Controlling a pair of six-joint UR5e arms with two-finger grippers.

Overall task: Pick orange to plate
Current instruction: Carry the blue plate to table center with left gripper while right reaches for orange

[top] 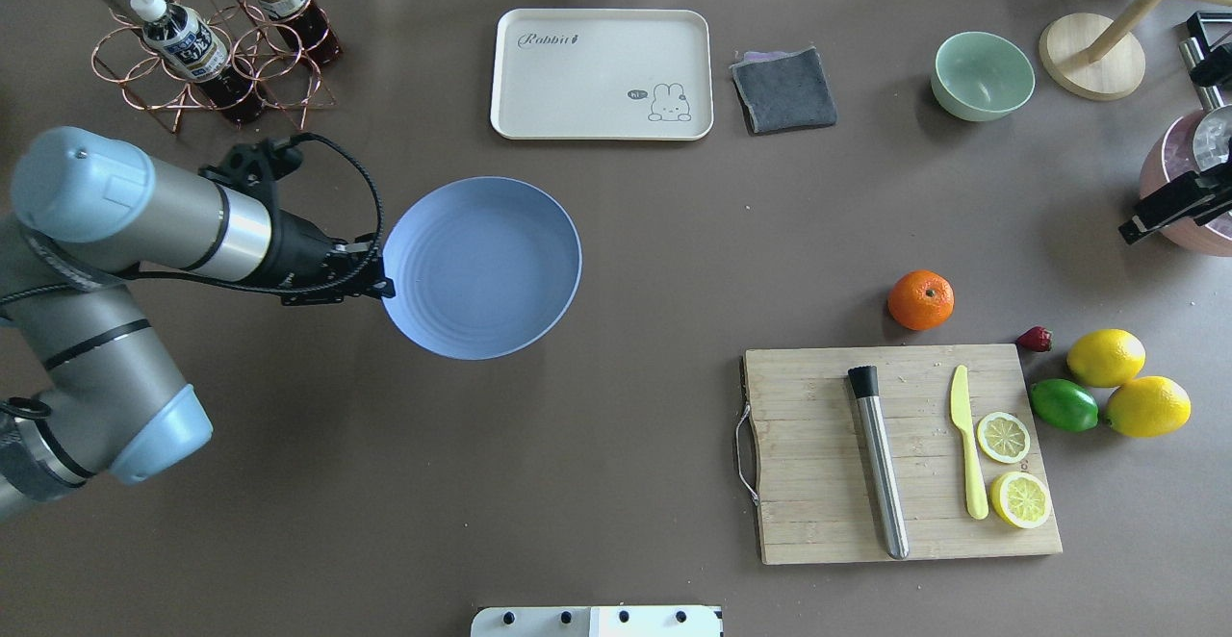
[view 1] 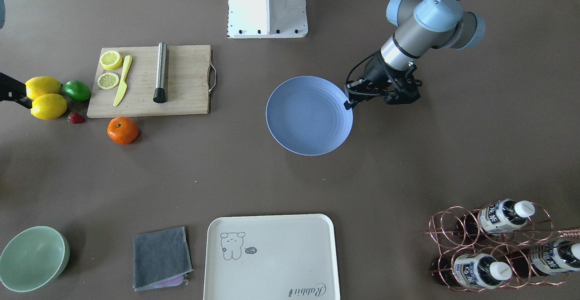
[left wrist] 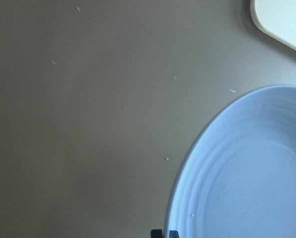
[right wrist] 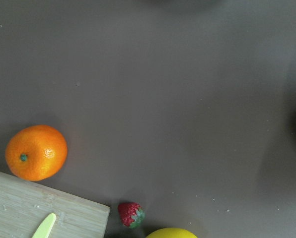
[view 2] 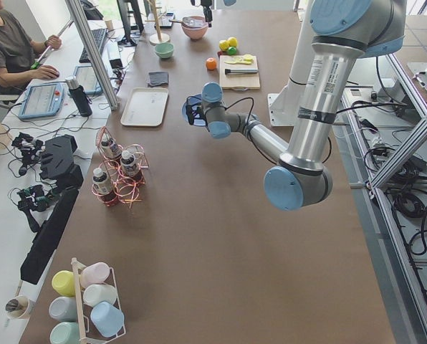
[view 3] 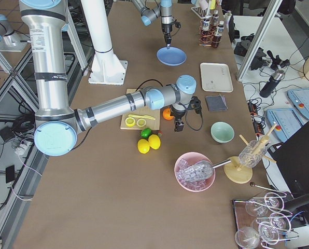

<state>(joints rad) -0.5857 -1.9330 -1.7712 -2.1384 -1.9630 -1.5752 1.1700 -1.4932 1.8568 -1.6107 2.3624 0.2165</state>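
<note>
The orange (top: pixel 921 299) sits on the brown table (top: pixel 626 406), untouched and well apart from the plate (top: pixel 481 267). It lies just beside the far edge of the wooden cutting board (top: pixel 818 445), on the side away from the robot, with its stem dimple facing up in the right wrist view. A small strawberry (top: pixel 1034 338) lies near it, off the board's corner, and beyond that are two lemons (top: pixel 1105 356) and a lime (top: pixel 1064 404).

The blue plate is near the middle of the table, in the left arm's half, with nothing on it. The left gripper (top: pixel 385 286) reaches down from above and meets the plate at its rim on the robot's left. In the left wrist view the two fingertips (left wrist: pixel 158 233) sit close together with the rim running between them, so they appear clamped on the plate's edge. Whether the plate rests on the table or is raised a little, I cannot tell.

The right gripper (top: pixel 1141 221) hangs over the table near the lemons, apart from the orange and holding nothing. The right view shows it whole, and its fingers are apart.

A cream tray (top: pixel 597 69) and a pale green bowl (top: pixel 982 74) stand along the far side of the table.
</note>
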